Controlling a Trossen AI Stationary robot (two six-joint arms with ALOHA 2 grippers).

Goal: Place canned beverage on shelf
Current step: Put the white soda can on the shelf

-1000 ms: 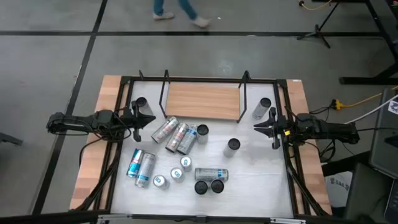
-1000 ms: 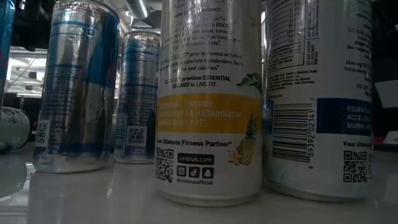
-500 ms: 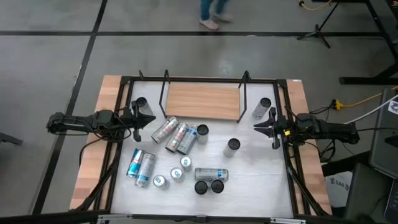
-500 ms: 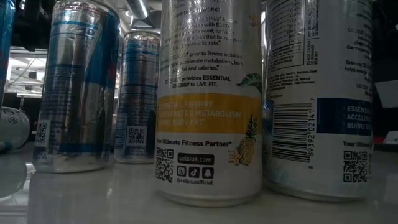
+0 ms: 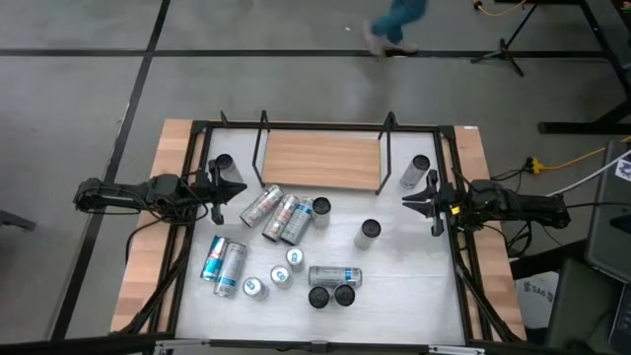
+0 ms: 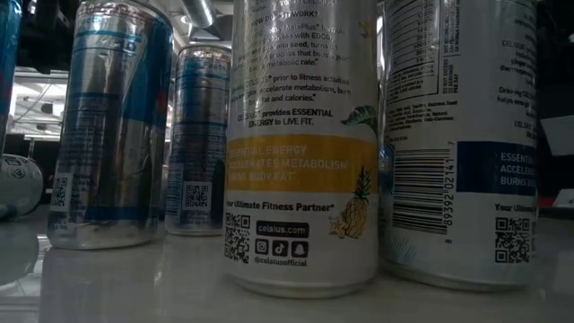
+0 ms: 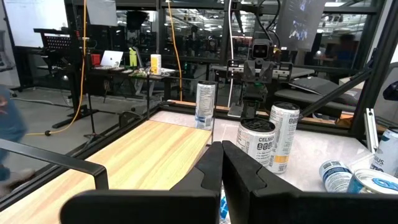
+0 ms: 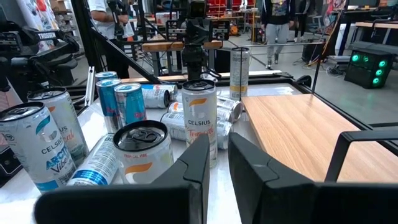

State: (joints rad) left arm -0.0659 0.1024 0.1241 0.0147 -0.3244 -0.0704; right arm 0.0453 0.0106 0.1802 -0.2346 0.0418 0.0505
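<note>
The shelf (image 5: 320, 160) lay at the far edge of the white tabletop (image 5: 404, 271), its long axis running left to right between the two arms, its board bare. Cans (image 5: 282, 218) were scattered nearer: some stood upright, others lay on their sides just in front of the shelf. Beyond the table was grey floor, where a person (image 5: 392, 25) walked. The left gripper (image 5: 235, 189) and right gripper (image 5: 412, 200) hovered at opposite table sides, the left clenched on nothing, the right slightly open and empty, cans between them.
</note>
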